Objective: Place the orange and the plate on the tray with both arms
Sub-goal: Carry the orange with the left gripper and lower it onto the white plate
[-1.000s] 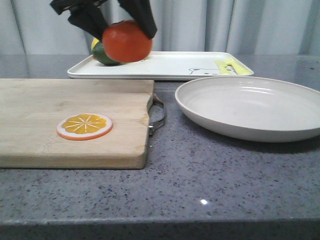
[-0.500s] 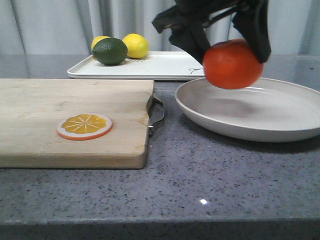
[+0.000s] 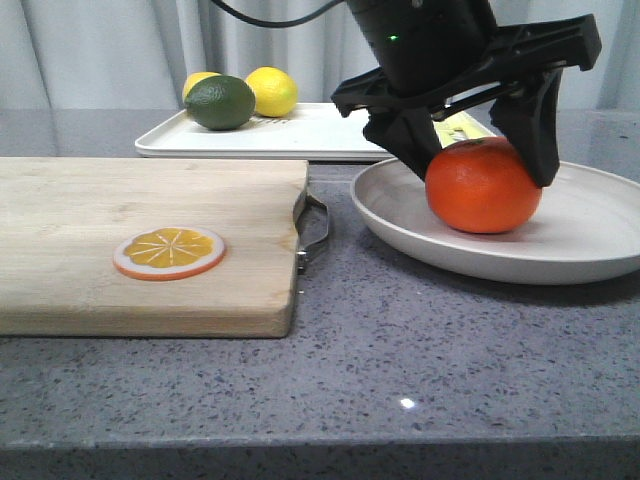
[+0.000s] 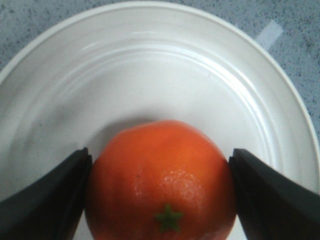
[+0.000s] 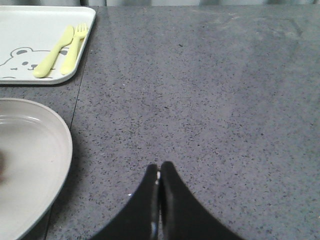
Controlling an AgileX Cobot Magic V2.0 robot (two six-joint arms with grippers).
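Orange (image 3: 483, 187) sat inside the plate (image 3: 590, 250), resting on its floor, stem up in the left wrist view. Left gripper (image 3: 478, 150) was clamped on it, one finger against each side. Plate was on the grey counter (image 3: 400, 350), right of the wooden cutting board (image 3: 150, 230). Tray (image 3: 330, 135) lay behind the plate, well back, carrying a lime (image 3: 219, 102), two lemons (image 3: 272, 91), and a yellow spoon and fork (image 5: 62, 50) beside the bear drawing (image 5: 17, 62). Orange slice disc (image 3: 169, 252) lay flat on the board. Right gripper (image 5: 159, 180) hung over bare counter near the plate's edge, fingers pressed together, holding nothing.
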